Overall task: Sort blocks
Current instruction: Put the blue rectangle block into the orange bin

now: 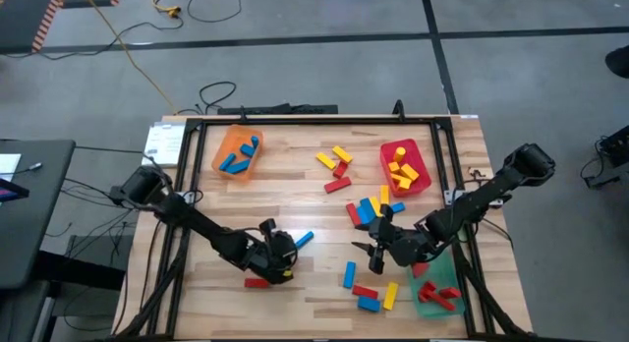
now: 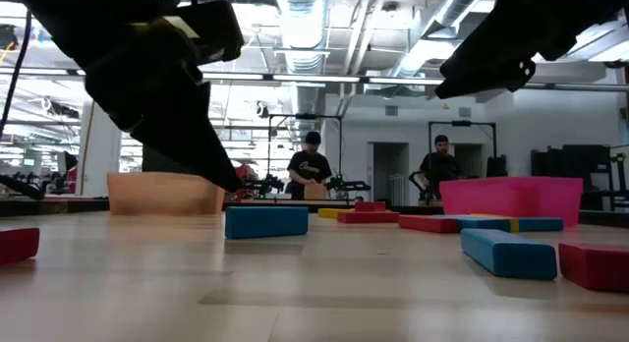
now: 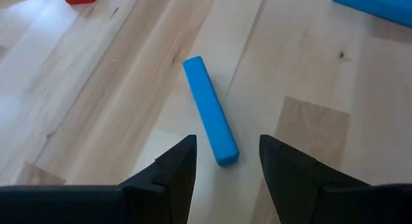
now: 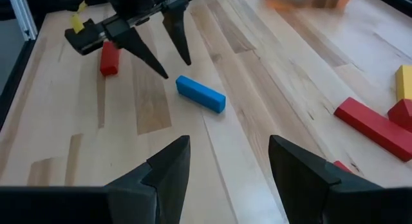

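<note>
The left pincer point(image 3: 222, 169) is seen poised just short of a lone blue block point(image 3: 210, 111), its two fingers parted and nothing held between them. The near end of that block lies almost in the gap between the fingers; from there its long axis runs away from the pincer, slanted a little off the line of approach. So the fingers are set across the block's narrow width, and a short advance, with perhaps a small twist of the wrist, is judged to be all that a clean grasp calls for.

From the blue block outward: a red block point(image 1: 257, 281) is found just beside the left pincer point(image 1: 287, 250) on the tabletop point(image 1: 295, 185). Farther off, on the block's other side, the right pincer point(image 1: 371, 250) hangs with fingers spread and empty, pointed toward the same block but clearly the more distant of the two; the pick is judged to belong to the left arm.

Beyond the right pincer a loose scatter of red, yellow and blue blocks is spread. The orange tray point(image 1: 236, 152) already carries blue blocks, and that is judged to be where this one should go; the red tray point(image 1: 405, 167) carries yellow blocks, the green tray point(image 1: 437, 291) red ones.
</note>
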`<state>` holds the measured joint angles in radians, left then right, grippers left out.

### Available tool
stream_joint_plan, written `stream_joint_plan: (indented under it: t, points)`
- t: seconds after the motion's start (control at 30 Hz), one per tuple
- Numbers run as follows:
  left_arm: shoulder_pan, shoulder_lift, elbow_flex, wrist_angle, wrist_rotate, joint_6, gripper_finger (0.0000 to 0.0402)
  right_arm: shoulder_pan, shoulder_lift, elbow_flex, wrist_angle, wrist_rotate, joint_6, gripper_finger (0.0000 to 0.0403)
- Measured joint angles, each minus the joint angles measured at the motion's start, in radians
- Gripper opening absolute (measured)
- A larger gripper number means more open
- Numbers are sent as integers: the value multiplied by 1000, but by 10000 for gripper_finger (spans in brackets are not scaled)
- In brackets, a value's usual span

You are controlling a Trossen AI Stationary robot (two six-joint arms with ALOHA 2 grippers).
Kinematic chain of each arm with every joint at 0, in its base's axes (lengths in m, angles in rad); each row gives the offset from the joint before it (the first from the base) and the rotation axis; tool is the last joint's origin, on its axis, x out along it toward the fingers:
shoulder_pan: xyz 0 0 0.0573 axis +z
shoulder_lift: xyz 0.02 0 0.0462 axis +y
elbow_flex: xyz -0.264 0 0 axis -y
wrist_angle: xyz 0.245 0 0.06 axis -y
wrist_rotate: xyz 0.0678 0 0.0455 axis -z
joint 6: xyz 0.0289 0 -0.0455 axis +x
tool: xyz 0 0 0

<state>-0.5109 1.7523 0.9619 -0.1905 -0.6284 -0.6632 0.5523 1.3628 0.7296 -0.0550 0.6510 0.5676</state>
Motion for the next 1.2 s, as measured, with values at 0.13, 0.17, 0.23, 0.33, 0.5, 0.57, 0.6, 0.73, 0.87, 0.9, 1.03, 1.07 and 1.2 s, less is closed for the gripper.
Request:
stream_joint_plan:
  t: [0.13, 0.17, 0.23, 0.33, 0.5, 0.57, 0.6, 0.73, 0.87, 0.9, 1.03, 1.07, 1.2]
  points:
    - [16, 0, 0, 17, 28, 23, 165, -6, 0, 0, 0, 0, 0, 226]
    - [19, 0, 0, 22, 36, 27, 165, -6, 0, 0, 0, 0, 0, 226]
    - [21, 0, 0, 27, 40, 30, 165, -6, 0, 0, 0, 0, 0, 226]
    - [20, 1, 0, 24, 39, 36, 165, -6, 0, 0, -1, 0, -1, 226]
    - [25, 25, -1, 35, 47, 34, 165, -6, 0, 0, -15, 0, 0, 226]
    - [31, 44, 1, 69, 52, 33, 165, -6, 0, 0, -22, 0, 5, 226]
    - [31, 50, 0, 71, 55, 35, 165, -6, 0, 0, -24, 0, 5, 226]
    - [34, 84, 3, 120, 76, 37, 165, -6, 0, 0, -27, 0, 7, 226]
    - [40, 104, 2, 94, 67, 27, 165, -6, 0, 0, -31, 0, 8, 226]
    - [41, 104, 0, 76, 56, 24, 165, -6, 0, 0, -31, 0, 8, 226]
    - [48, 115, 2, 64, 39, 29, 155, -6, 0, 0, -37, 0, 9, 226]
    - [52, 114, 2, 55, 41, 30, 150, -6, 0, 0, -37, 0, 9, 226]
    - [59, 121, 3, 55, 43, 57, 124, -5, 0, 0, -38, 0, 9, 226]
